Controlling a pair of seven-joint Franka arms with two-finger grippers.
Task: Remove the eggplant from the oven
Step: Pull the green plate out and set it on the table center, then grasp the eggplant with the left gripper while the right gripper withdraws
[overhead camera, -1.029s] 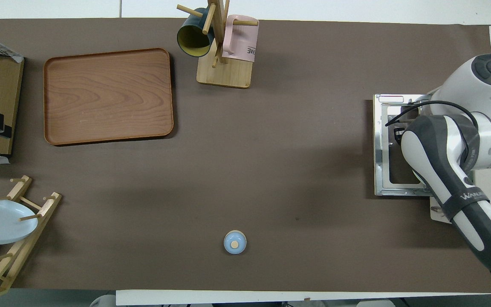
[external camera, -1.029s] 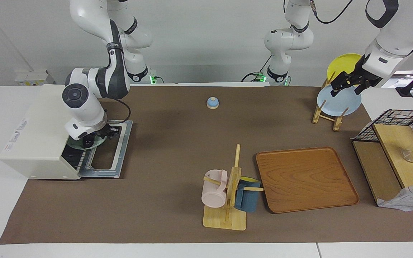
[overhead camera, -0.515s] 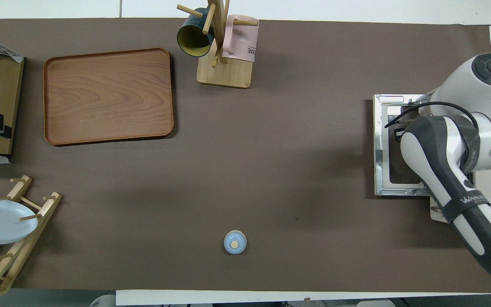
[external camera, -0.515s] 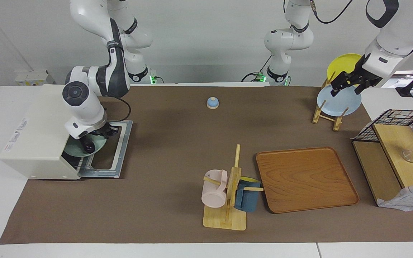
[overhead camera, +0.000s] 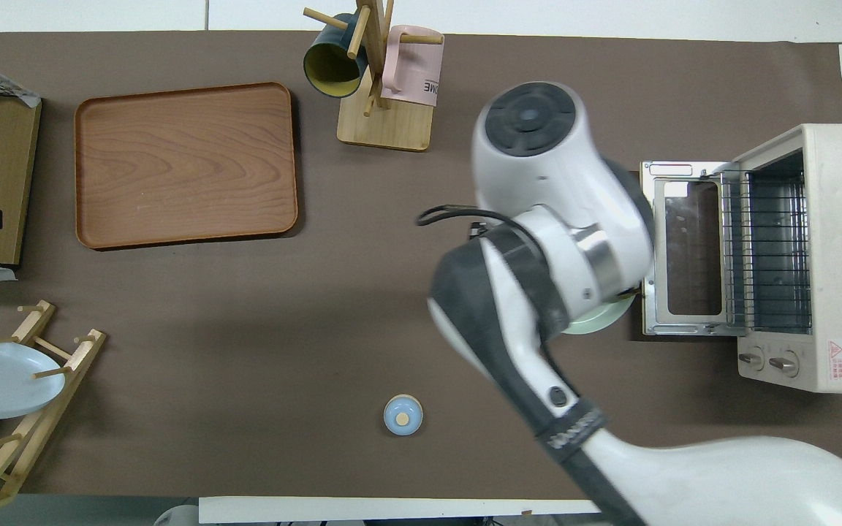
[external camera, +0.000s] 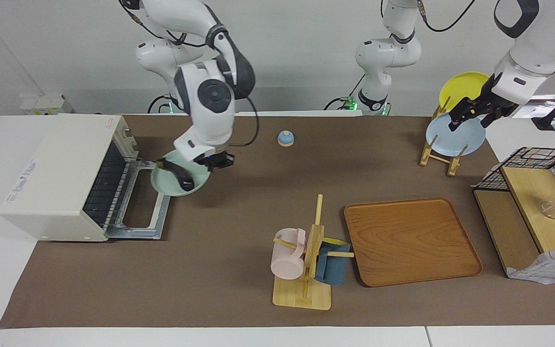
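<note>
The off-white oven (external camera: 60, 168) stands at the right arm's end of the table with its glass door (external camera: 145, 207) folded down flat; the oven also shows in the overhead view (overhead camera: 841, 256). Its wire rack (overhead camera: 772, 248) is bare. My right gripper (external camera: 206, 165) is shut on the rim of a pale green plate (external camera: 171, 189) and holds it up over the mat beside the open door. The dark eggplant (external camera: 179, 176) lies on that plate. In the overhead view my arm hides all but the plate's edge (overhead camera: 600, 321). My left gripper (external camera: 466, 114) waits over the dish rack.
A blue bell (external camera: 285, 138) sits nearer to the robots. A mug tree (external camera: 306, 262) and a wooden tray (external camera: 410, 241) lie farther out. A dish rack (external camera: 443, 154) holds a blue plate (external camera: 453, 137) and a yellow plate (external camera: 463, 86). A wire basket (external camera: 542, 164) is at the left arm's end.
My right gripper has drawn the plate with the eggplant out of the oven and lifted it over the mat beside the door. The left gripper has barely moved.
</note>
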